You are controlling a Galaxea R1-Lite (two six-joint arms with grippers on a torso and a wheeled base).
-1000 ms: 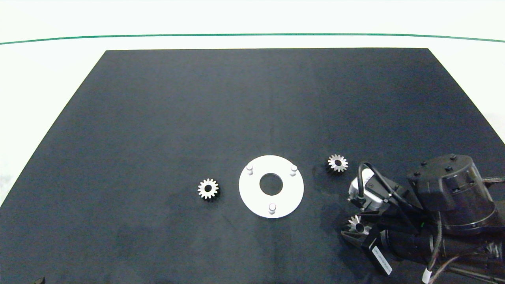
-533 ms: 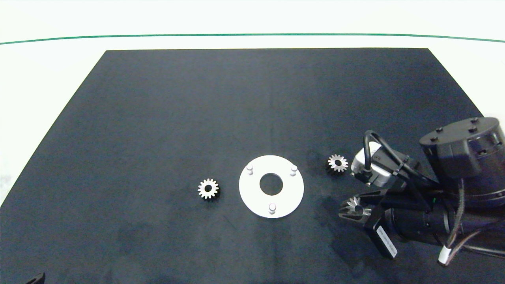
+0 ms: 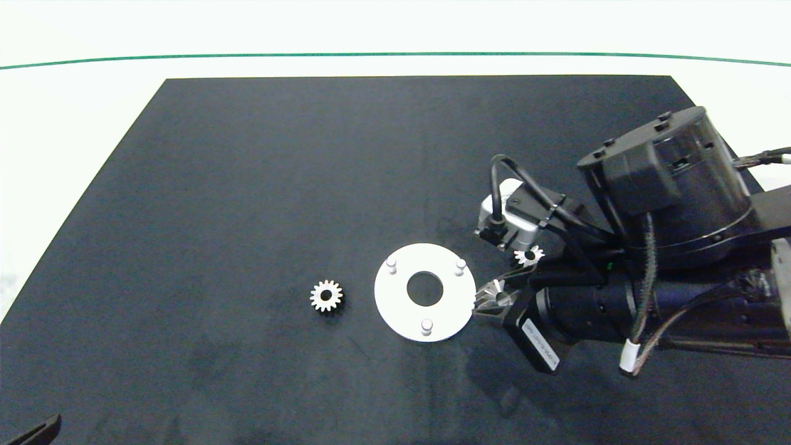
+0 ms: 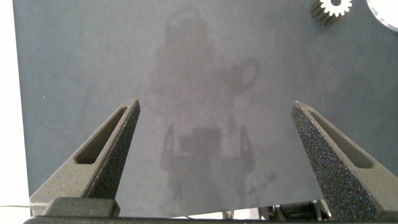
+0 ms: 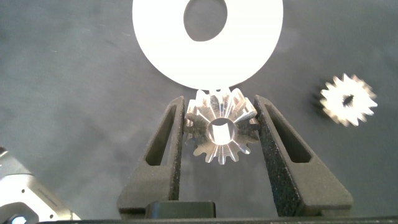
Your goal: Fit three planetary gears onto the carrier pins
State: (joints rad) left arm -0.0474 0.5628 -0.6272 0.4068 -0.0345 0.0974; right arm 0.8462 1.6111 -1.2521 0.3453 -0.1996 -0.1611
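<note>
Right gripper: clamped on a small silver spur gear with pointed teeth, one grey finger on each flank, bore facing the wrist camera. So it's got a proper side grip, not pinching the teeth tips only, as far as I can see.

Where it is: hanging right at the edge of the flat white round disc with the big centre hole, the held gear just overlapping the rim in the wrist view.

Carrier pins: three short pale pegs standing up from the disc. The nearest ones to the gripper are the peg at and the one at; the third is on the far side of the hole. None has a gear on it yet.

Other gears: one silver gear sits just behind the gripper, partly tucked under the arm; another lies well beyond the disc on the dark mat.

How I'd do this bit: the gear looks tilted in the head view, so level it first so the bore is square to the peg, centre the bore over whichever peg is closest, then come straight down slowly. Let go only once it's seated flat on the disc.

Watch out: dragging the gear across could shove the disc.

Left gripper: fingers spread wide, holding nothing, parked over bare mat away from the disc.
</note>
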